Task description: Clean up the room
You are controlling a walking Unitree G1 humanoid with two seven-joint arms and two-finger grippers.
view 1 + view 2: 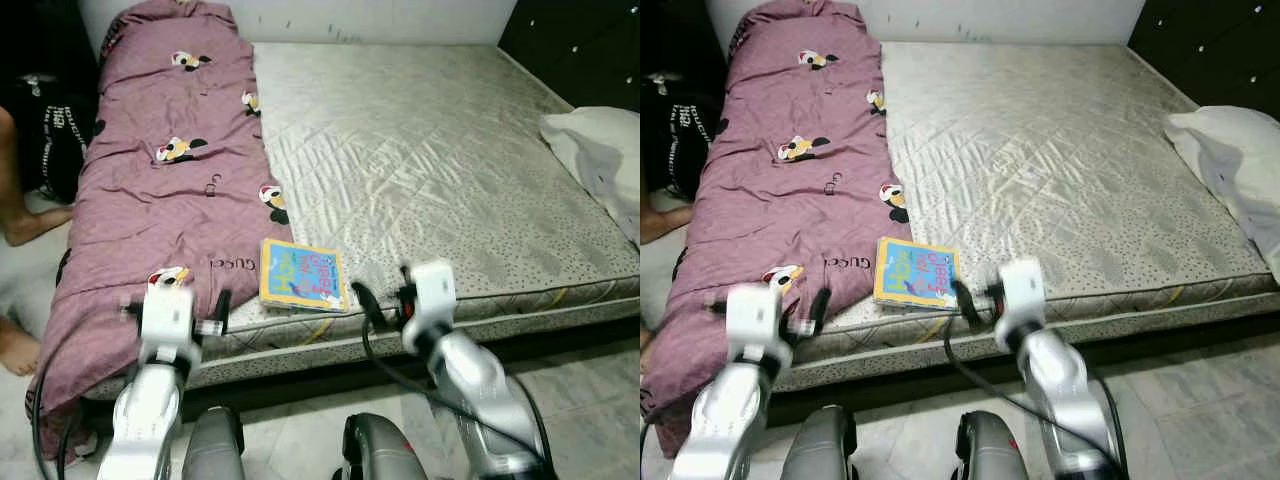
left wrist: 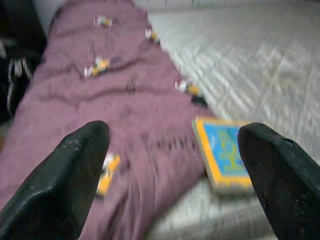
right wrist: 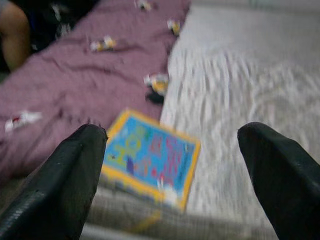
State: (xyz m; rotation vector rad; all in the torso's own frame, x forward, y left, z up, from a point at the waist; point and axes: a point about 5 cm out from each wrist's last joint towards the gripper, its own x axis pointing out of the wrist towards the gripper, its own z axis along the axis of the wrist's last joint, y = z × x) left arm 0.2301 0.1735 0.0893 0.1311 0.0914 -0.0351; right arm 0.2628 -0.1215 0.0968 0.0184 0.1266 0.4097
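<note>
A blue book with a yellow border (image 1: 302, 277) lies flat near the front edge of the bare mattress (image 1: 430, 160), its left edge touching the purple blanket (image 1: 160, 180). My left gripper (image 1: 222, 310) is raised over the blanket's front end, left of the book, fingers open and empty. My right gripper (image 1: 372, 308) hovers at the mattress edge just right of the book, open and empty too. The right wrist view has the book (image 3: 150, 157) between the open fingers (image 3: 60, 180), ahead of them. In the left wrist view the book (image 2: 225, 155) lies near one finger (image 2: 280, 175).
A white pillow (image 1: 600, 150) rests at the mattress's right edge by a dark headboard (image 1: 580, 45). A person's bare legs (image 1: 20, 220) stand on the floor left of the bed, beside a black bag (image 1: 50, 125). Pale tiled floor (image 1: 580, 380) runs below the bed.
</note>
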